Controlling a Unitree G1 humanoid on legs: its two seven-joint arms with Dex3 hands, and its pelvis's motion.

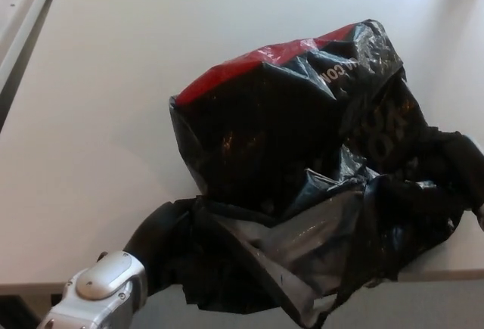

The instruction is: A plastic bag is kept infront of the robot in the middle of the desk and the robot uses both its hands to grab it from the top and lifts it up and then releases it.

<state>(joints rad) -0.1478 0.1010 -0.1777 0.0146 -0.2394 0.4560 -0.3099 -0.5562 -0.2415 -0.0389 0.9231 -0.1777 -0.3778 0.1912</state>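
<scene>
One plastic bag (302,178) sits mid-surface (113,79), its gathered top stretched from 8 to 3 o'clock. The left hand (170,246) is buried in the 8 o'clock corner, its fingers hidden, so I cannot tell their grip; the right hand is at the 3 o'clock side.

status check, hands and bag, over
Left hand buried in the plastic bag, grip not visible. Right hand at the bag's right side. Desk around it bare.
</scene>
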